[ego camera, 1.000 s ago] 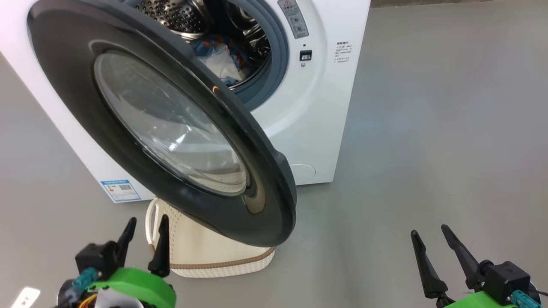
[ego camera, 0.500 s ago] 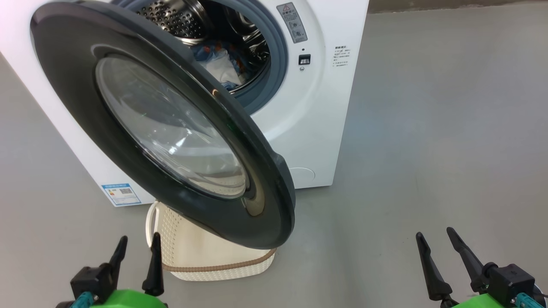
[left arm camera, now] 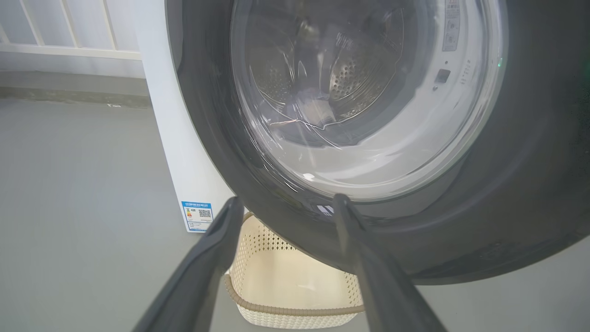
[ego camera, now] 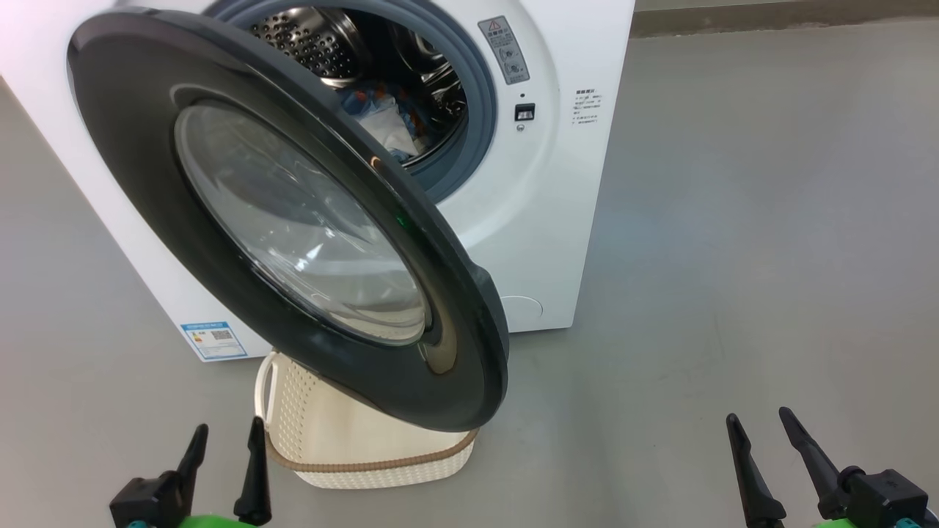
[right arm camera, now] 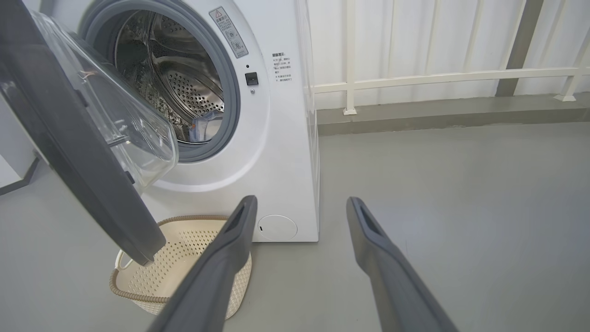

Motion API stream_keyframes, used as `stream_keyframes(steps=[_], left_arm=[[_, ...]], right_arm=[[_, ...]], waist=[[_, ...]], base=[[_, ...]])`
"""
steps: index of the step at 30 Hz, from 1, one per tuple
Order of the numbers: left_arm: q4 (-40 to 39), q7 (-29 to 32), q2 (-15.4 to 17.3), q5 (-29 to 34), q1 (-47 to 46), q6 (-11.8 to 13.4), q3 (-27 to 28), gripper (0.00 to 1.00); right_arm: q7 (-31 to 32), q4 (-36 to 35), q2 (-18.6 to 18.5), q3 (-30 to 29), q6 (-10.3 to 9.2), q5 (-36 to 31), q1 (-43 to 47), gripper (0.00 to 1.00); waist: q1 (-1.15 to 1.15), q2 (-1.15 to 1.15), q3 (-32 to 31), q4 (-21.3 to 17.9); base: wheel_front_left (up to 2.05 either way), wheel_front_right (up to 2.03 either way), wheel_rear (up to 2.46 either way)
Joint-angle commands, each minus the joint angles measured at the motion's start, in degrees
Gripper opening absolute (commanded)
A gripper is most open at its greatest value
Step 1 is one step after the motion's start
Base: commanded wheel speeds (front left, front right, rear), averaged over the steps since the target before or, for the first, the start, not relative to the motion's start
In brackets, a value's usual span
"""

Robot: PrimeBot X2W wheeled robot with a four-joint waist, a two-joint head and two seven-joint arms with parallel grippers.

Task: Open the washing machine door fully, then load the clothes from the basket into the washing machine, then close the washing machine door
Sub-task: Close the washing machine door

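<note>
The white washing machine [ego camera: 543, 242] stands ahead with its black-rimmed glass door [ego camera: 293, 220] swung partly out over the basket [ego camera: 367, 447]. Blue and white clothes [ego camera: 385, 117] lie inside the steel drum [ego camera: 315, 40]. The cream basket [right arm camera: 184, 249] on the floor looks empty. My left gripper [ego camera: 224, 444] is open at the lower left, just short of the door's lower rim [left arm camera: 322, 221]. My right gripper [ego camera: 766, 433] is open at the lower right, over bare floor, apart from everything.
Grey floor [ego camera: 733, 257] spreads to the right of the machine. A white railing [right arm camera: 438, 76] and a low kerb [right arm camera: 438, 117] run behind it. A blue label sticker [ego camera: 213, 339] sits low on the machine's side.
The head camera has pulled back and tilted, so the whole picture sits lower. My left gripper has dropped lower in the view, away from the basket; the right gripper sank slightly.
</note>
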Motion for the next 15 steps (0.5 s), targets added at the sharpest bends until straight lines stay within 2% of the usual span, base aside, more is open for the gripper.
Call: stream_keyframes(steps=[1,15], left_arm=[[-1.16,-0.6,0.47,0.41,-1.33,-0.2,2.33,1.0],[-0.73,-0.6,0.19,1.18,-1.73,-0.84,3.09,1.0]], right_arm=[[-0.44,-1.23,-0.59,0.88,0.56,-0.25,-0.92,1.0],[-0.44,-0.76,-0.93,1.1,0.56,-0.17,-1.3,0.98]], waist=[[0.0,0.0,-0.07,0.08],[0.0,0.0,-0.45,0.4]], base=[[0.0,0.0,0.0],[0.0,0.0,0.0]])
